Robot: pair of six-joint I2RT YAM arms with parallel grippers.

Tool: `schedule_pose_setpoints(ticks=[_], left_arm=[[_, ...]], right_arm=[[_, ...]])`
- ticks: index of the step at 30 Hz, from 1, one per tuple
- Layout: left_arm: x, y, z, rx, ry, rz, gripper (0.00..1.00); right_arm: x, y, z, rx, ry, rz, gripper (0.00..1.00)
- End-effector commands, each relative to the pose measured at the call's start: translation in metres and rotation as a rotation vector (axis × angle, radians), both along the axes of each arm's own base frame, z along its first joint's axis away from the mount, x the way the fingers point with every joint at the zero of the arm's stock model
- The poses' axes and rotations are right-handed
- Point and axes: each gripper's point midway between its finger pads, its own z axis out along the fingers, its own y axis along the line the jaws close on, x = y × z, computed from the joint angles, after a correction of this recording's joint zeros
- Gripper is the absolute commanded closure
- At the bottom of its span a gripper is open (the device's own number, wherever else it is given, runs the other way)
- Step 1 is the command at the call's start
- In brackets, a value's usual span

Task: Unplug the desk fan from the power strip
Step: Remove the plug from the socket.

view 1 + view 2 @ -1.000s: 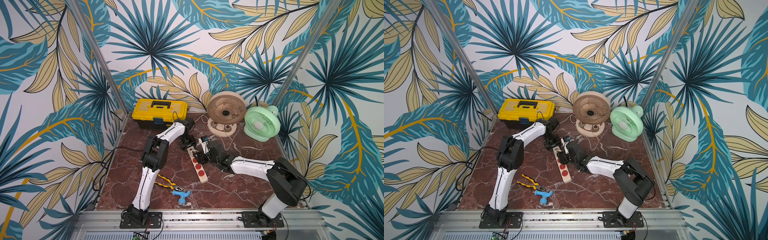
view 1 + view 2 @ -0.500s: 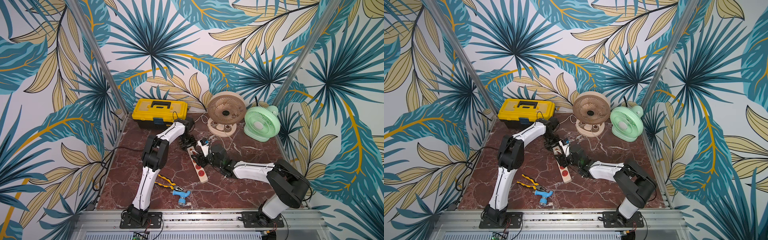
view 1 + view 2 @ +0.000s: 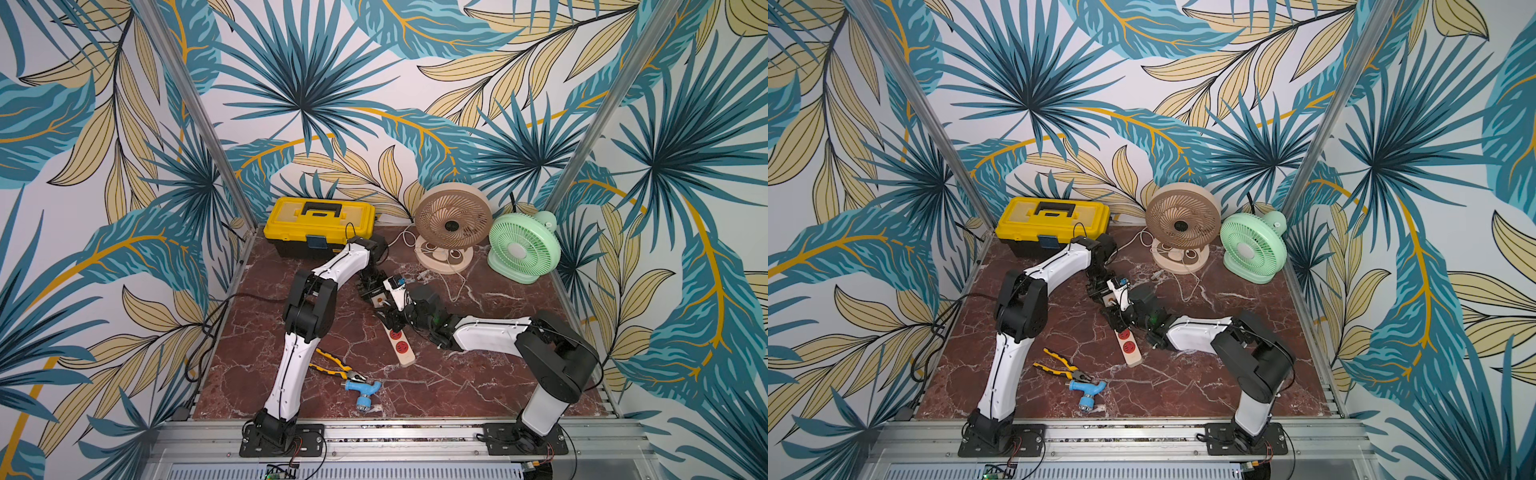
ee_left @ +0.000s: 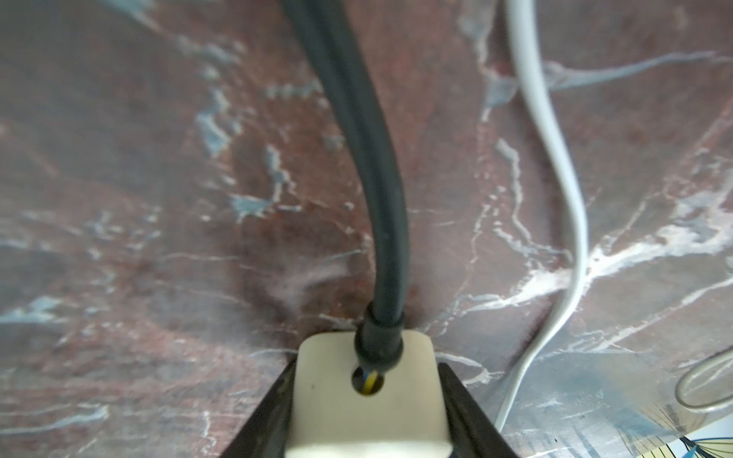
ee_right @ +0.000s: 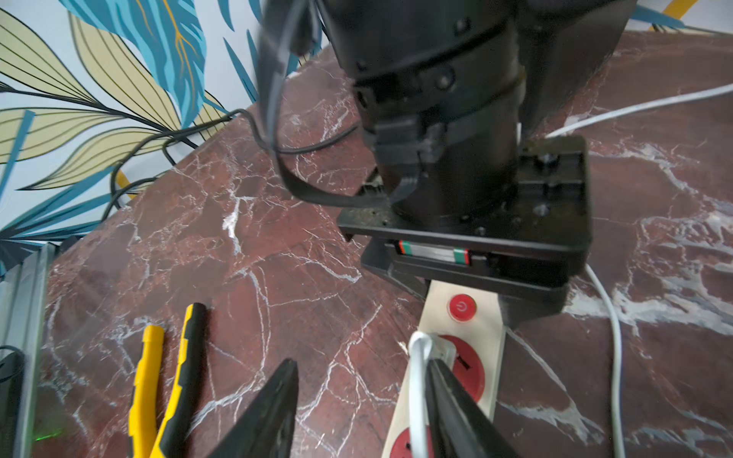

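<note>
The cream power strip (image 3: 402,348) with red sockets lies on the marble table in both top views. My left gripper (image 4: 367,404) is shut on the end where the strip's dark cord (image 4: 371,166) comes out. A white plug (image 5: 430,349) sits in the socket beside the red button (image 5: 462,307). Its white cord (image 3: 451,276) trails toward the beige desk fan (image 3: 452,226) at the back. My right gripper (image 5: 361,368) is open over the strip. One finger is near the plug's side, the other hangs over bare table.
A green fan (image 3: 523,245) stands right of the beige one. The yellow toolbox (image 3: 320,226) sits at the back left. Yellow-handled pliers (image 3: 332,365) and a blue tap fitting (image 3: 363,390) lie in front of the strip. Black cables run off the table's left edge.
My right gripper has shifted a little to the left over the strip and its jaws have narrowed slightly. The left arm has stayed still on the strip's end.
</note>
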Motion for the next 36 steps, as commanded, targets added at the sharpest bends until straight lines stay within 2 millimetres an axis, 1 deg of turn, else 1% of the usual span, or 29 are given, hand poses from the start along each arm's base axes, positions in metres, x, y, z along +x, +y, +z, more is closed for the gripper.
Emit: schedule_pose_setpoints(ticks=[1, 4, 6, 13, 19, 26, 28, 33, 36], left_arm=[[-0.063, 0.074, -0.076, 0.321, 0.309, 0.0, 1.0], [-0.062, 0.074, -0.074, 0.322, 0.307, -0.001, 1.0], [-0.062, 0.074, -0.074, 0.324, 0.306, 0.0, 1.0], [-0.063, 0.076, -0.075, 0.334, 0.314, -0.001, 1.0], [-0.062, 0.077, -0.075, 0.336, 0.316, -0.002, 1.0], [-0.062, 0.077, -0.075, 0.335, 0.317, 0.0, 1.0], [-0.061, 0.077, -0.075, 0.334, 0.316, 0.003, 1.0], [-0.062, 0.077, -0.076, 0.333, 0.319, 0.0, 1.0], [-0.062, 0.077, -0.076, 0.329, 0.318, 0.0, 1.0]], right_arm=[[0.002, -0.005, -0.026, -0.073, 0.052, -0.043, 0.48], [0.005, -0.006, -0.037, -0.109, 0.065, -0.05, 0.5], [0.007, -0.004, -0.039, -0.12, 0.072, -0.048, 0.52], [0.014, 0.0, -0.038, -0.138, 0.077, -0.058, 0.63], [0.019, 0.006, -0.039, -0.105, 0.106, -0.075, 0.71], [0.017, 0.016, -0.048, -0.09, 0.151, -0.071, 0.73], [0.017, 0.018, -0.052, -0.093, 0.156, -0.082, 0.75], [0.02, 0.014, -0.062, -0.095, 0.15, -0.135, 0.83], [0.023, 0.012, -0.062, -0.08, 0.126, -0.151, 0.9]])
